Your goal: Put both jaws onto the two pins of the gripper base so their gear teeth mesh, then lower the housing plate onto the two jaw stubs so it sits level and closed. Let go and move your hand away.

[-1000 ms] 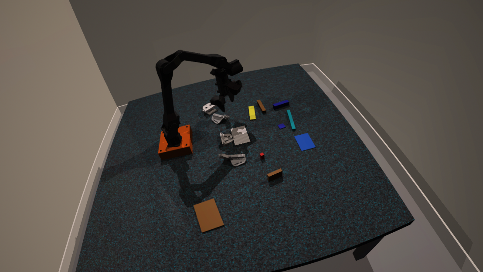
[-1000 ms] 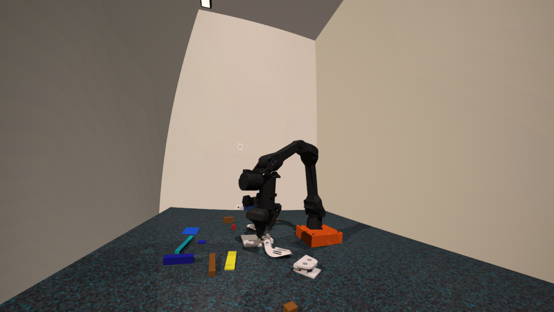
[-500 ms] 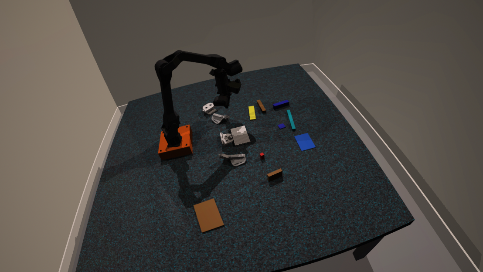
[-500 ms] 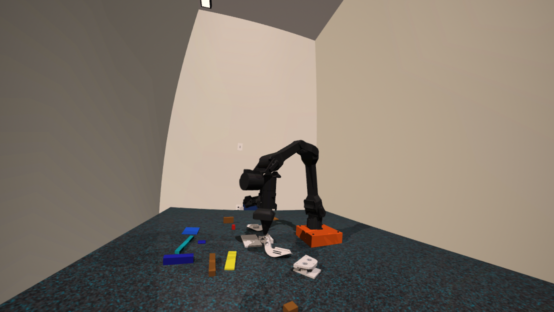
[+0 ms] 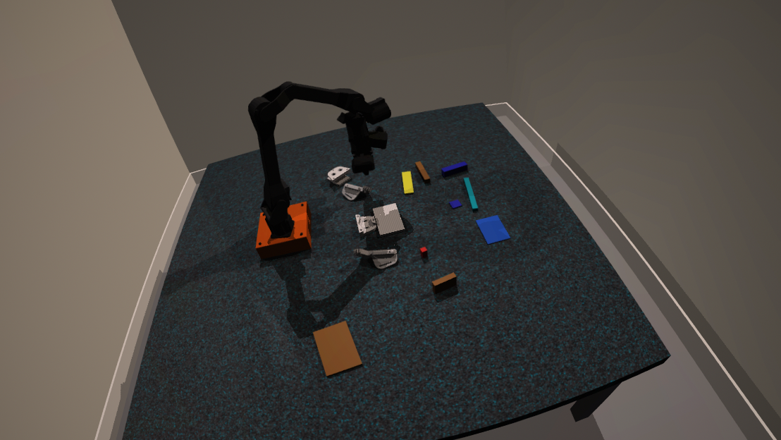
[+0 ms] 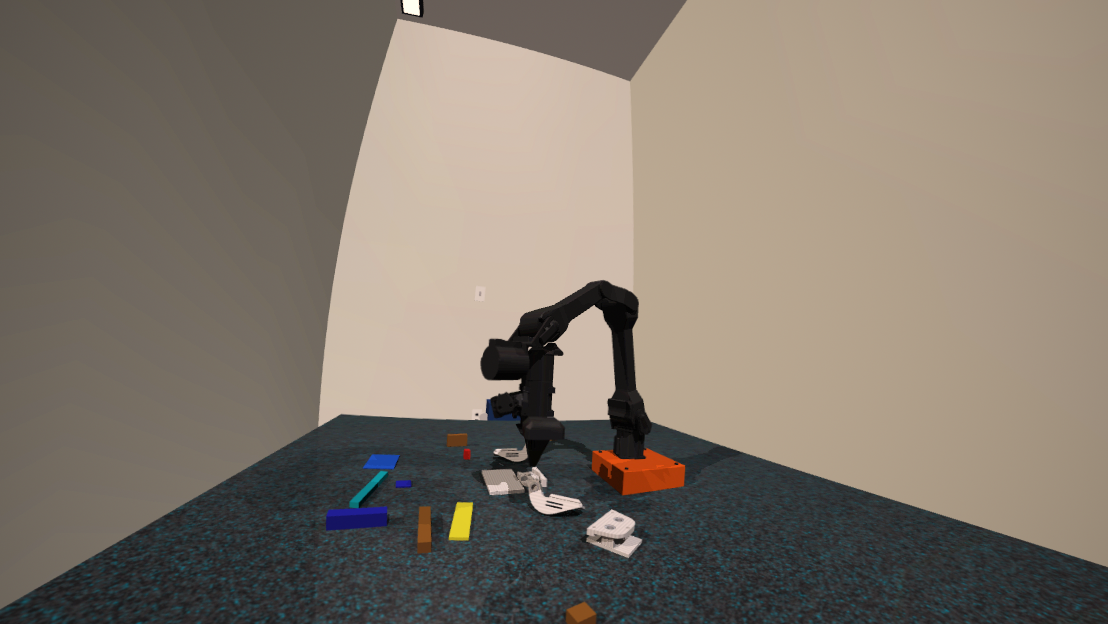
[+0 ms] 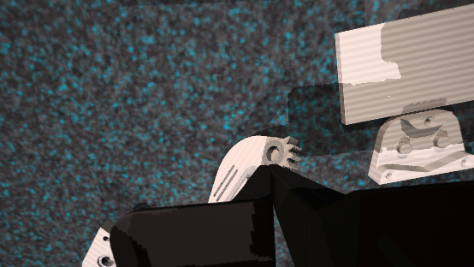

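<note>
The gripper base (image 5: 361, 225) (image 6: 539, 475) (image 7: 381, 171) rests on the table (image 5: 464, 350) (image 6: 232, 558), its two pins exposed in the wrist view. A ribbed grey slab (image 5: 388, 218) (image 6: 500, 482) (image 7: 411, 90) lies immediately beside it. The first jaw (image 5: 352, 192) (image 6: 556, 504) (image 7: 239, 164) lies on one side of the base and the second jaw (image 5: 384, 258) (image 6: 507, 454) on the other. Both jaws are detached from the pins; their teeth are unmeshed. The housing plate (image 5: 338, 173) (image 6: 612, 527) (image 7: 91, 257), identified by its two holes, is located beyond the first jaw, off the stubs.

The gripper (image 5: 364, 172) (image 6: 533, 465) (image 7: 268, 173) points downward, fully closed, with its fingertips together and no part between them. In the wrist view, the fingers partly cover the first jaw; contact cannot be determined.

Farther outward are the yellow block (image 5: 407, 182) (image 6: 460, 520), red cube (image 5: 423, 252) (image 6: 466, 454) and flat blue plate (image 5: 493, 229) (image 6: 381, 461). The arm stands on an orange mount (image 5: 304, 239) (image 6: 652, 479).
</note>
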Robot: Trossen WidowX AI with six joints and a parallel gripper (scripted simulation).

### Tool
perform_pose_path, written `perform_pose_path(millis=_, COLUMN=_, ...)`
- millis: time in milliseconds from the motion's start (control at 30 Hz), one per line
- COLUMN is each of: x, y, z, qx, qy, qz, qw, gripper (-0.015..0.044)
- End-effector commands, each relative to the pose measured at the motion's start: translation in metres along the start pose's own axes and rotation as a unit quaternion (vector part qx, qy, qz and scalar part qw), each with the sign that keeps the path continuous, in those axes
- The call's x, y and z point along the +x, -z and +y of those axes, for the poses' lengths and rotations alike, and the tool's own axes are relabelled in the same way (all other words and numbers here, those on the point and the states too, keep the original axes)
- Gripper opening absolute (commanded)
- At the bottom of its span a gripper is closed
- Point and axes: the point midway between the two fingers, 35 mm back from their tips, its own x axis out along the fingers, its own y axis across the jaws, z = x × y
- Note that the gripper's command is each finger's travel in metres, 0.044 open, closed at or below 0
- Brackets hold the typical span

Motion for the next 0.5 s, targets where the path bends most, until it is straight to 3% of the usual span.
perform_pose_path(millis=0, x=0.0004, y=0.0013, z=-0.0019, qx=-0.043, qy=-0.001, qz=0.0, qw=0.999, gripper=0.0)
perform_pose_path(millis=467, x=0.0005, y=0.0048, z=-0.0069, qx=-0.185, qy=-0.001, qz=0.0, qw=0.983, gripper=0.0)
